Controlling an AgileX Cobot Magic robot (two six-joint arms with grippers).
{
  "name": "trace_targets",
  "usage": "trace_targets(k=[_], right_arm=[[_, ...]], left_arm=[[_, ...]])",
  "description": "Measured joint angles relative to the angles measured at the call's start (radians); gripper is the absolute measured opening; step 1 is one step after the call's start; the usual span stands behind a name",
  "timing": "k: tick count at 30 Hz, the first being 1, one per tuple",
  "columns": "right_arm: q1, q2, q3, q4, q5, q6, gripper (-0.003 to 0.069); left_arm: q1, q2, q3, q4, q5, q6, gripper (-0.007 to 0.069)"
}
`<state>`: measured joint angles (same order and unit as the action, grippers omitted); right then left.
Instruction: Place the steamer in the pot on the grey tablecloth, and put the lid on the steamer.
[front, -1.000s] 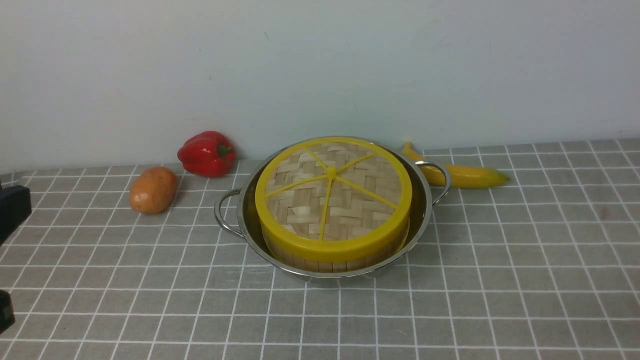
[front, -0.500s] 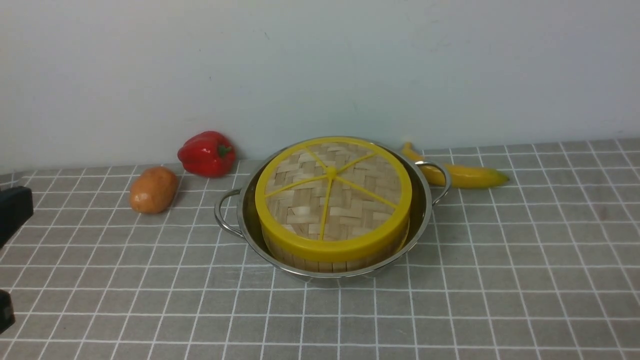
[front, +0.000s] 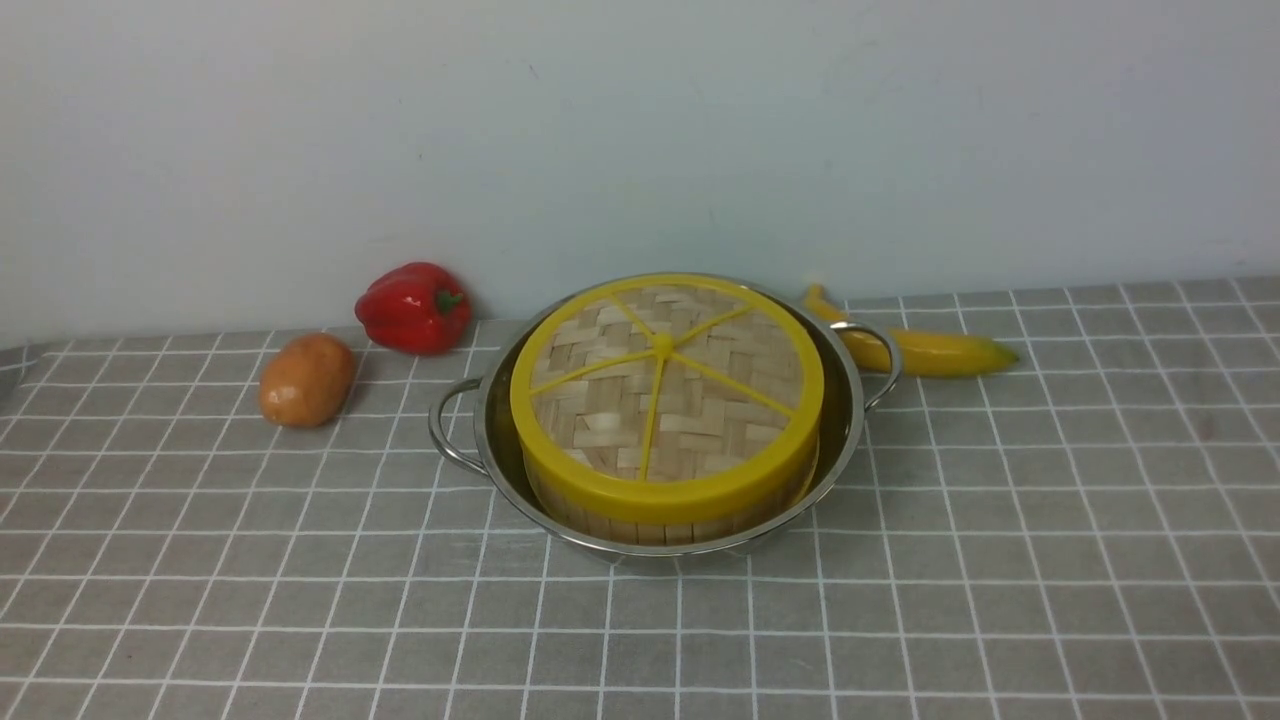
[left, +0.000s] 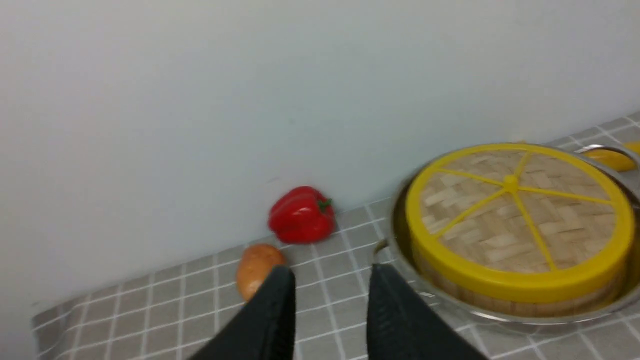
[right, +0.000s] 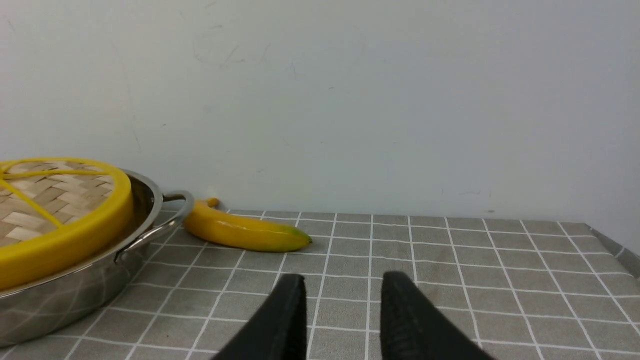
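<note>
Both claws are seen only in the wrist views: left gripper (left: 327, 280) and right gripper (right: 342, 287), fingers parted, nothing held. Most of the steamer (front: 640, 522) is hidden under the lid (front: 665, 385), inside the pot (front: 845, 420) on the grey tablecloth (front: 1050, 560). A plain pale wall is seen behind; no writing is seen.

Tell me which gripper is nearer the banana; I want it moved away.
Right. The right gripper faces the banana across bare cloth. The left gripper is in the air left of the pot, by the potato.
</note>
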<state>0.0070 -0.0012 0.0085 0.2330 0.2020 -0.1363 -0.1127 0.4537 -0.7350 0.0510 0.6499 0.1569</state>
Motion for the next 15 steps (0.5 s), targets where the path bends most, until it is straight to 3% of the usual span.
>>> trace_targets(k=[3, 7, 15], right_arm=[[0.0, 0.0, 0.0, 0.0, 0.001, 0.0, 0.0239], [0.0, 0.0, 0.0, 0.0, 0.001, 0.0, 0.024], [0.0, 0.0, 0.0, 0.0, 0.002, 0.0, 0.024]], left_arm=[[0.113, -0.078, 0.123, -0.021, -0.043, 0.0, 0.0212], [0.189, -0.21, 0.346, -0.051, -0.144, 0.0, 0.0221], [0.205, -0.433, 0.697, -0.071, -0.311, 0.0, 0.0223]])
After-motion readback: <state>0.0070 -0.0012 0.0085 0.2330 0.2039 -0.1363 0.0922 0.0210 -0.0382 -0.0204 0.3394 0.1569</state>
